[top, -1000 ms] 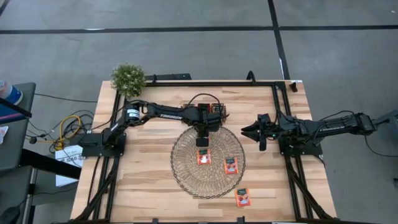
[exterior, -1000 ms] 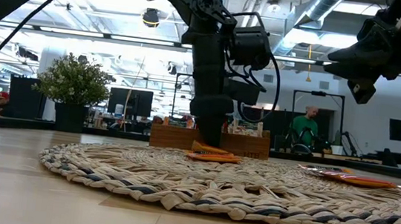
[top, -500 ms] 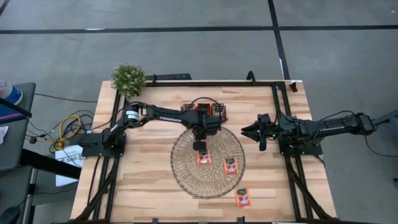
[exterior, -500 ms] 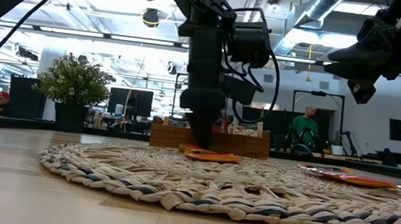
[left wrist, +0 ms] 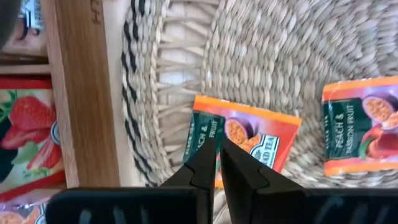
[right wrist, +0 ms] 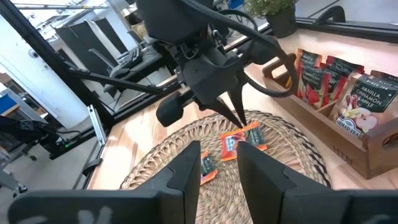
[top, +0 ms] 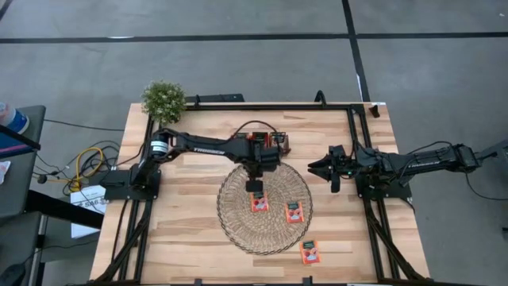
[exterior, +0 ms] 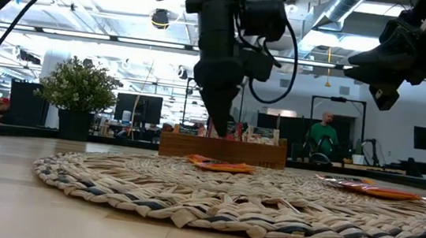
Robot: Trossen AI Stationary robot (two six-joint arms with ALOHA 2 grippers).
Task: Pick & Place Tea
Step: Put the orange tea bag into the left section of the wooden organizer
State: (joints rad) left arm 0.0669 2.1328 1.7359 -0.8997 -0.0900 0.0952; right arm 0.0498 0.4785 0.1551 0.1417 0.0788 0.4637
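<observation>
— What's the setting?

— An open office behind a pale wooden bench (top: 190,230), with a potted plant (top: 163,98) at its upper-left corner in the high view.

— Where is the tea?

— Two orange sachets lie on the round woven mat (top: 238,218) at frame centre: one sachet (top: 259,202) near the mat's middle, another sachet (top: 294,211) to its right. A third sachet (top: 309,252) sits on bare wood, lower right, off the mat. More packets stand in the wooden tray (top: 282,141) above the mat.

— And the arms?

— The left end effector (left wrist: 217,163) hangs just above the central sachet, fingers pressed together, holding nothing. The right end effector (top: 315,166) waits right of the mat, slightly parted, empty.
</observation>
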